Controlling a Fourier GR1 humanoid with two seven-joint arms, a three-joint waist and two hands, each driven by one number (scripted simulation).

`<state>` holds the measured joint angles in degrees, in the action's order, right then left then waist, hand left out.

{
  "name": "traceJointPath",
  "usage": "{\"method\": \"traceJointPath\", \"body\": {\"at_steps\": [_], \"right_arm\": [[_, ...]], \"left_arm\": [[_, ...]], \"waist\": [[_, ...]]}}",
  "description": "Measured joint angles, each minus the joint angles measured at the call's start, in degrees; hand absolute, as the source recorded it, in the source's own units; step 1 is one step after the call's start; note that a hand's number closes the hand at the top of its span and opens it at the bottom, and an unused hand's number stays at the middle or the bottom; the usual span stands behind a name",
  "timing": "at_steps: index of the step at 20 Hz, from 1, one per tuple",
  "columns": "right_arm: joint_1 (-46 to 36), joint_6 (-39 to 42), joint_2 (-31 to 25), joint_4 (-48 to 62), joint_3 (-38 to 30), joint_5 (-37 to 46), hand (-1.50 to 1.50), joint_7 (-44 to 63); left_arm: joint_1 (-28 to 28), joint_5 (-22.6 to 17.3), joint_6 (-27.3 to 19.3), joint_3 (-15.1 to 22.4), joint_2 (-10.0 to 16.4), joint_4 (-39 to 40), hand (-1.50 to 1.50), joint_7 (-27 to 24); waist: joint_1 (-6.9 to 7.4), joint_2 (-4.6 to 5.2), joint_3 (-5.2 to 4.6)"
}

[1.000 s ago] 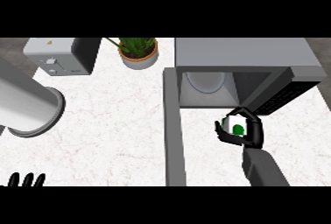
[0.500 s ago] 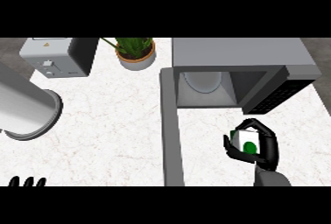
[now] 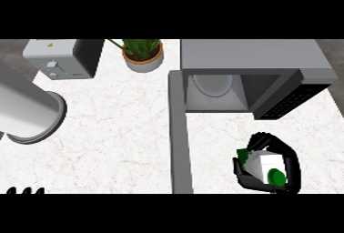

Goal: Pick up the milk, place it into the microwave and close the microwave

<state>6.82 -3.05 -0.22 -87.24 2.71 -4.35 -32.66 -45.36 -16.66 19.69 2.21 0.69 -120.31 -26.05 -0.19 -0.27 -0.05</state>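
The milk (image 3: pixel 262 164) is a small white carton with a green cap and green markings. My right hand (image 3: pixel 290 160) curls round it at the lower right, over the counter in front of the microwave (image 3: pixel 249 57). The microwave stands at the back right with its cavity open and a white turntable (image 3: pixel 213 84) inside. Its door (image 3: pixel 177 132) swings out toward me, seen edge-on as a long grey bar left of the hand. Only the fingertips of my left hand (image 3: pixel 24 190) show at the lower left edge, resting.
A grey toaster (image 3: pixel 59 58) stands at the back left and a potted plant (image 3: pixel 142 54) beside it. A large grey cylinder (image 3: pixel 23 113) lies along the left side. The white marble counter (image 3: pixel 114 136) spreads between them.
My right hand with the milk has drawn back toward me, away from the microwave opening and lower in view. The view has shifted a little; the left hand stays put.
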Motion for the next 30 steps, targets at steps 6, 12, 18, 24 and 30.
{"method": "traceJointPath", "body": {"at_steps": [6,12,18,24,30], "right_arm": [[-2.08,-5.44,0.16,-2.81,4.06,-0.05,1.50,3.24],[-11.55,-11.86,0.20,3.87,5.16,2.70,1.50,6.57],[-21.84,-18.86,0.21,15.28,5.99,3.64,1.50,8.01],[-31.87,-23.83,0.21,31.02,5.02,0.31,1.50,4.97],[-42.69,-23.96,-0.16,48.86,-1.05,-2.69,1.50,-1.08]], "left_arm": [[-0.42,-1.14,1.19,-1.12,0.40,-0.32,-1.50,0.59],[0.18,-1.50,1.26,-2.13,0.51,0.75,-1.50,0.06],[0.73,-3.37,2.26,-4.26,1.39,0.82,-1.50,1.00],[1.47,-4.80,3.06,-6.22,1.81,1.22,-1.50,1.97],[1.95,-2.91,3.92,-5.79,0.92,3.15,-1.50,0.74]], "waist": [[0.45,0.15,0.04],[0.80,0.26,0.05],[1.19,0.36,0.07],[1.50,0.47,0.09],[2.23,0.75,0.12]]}}
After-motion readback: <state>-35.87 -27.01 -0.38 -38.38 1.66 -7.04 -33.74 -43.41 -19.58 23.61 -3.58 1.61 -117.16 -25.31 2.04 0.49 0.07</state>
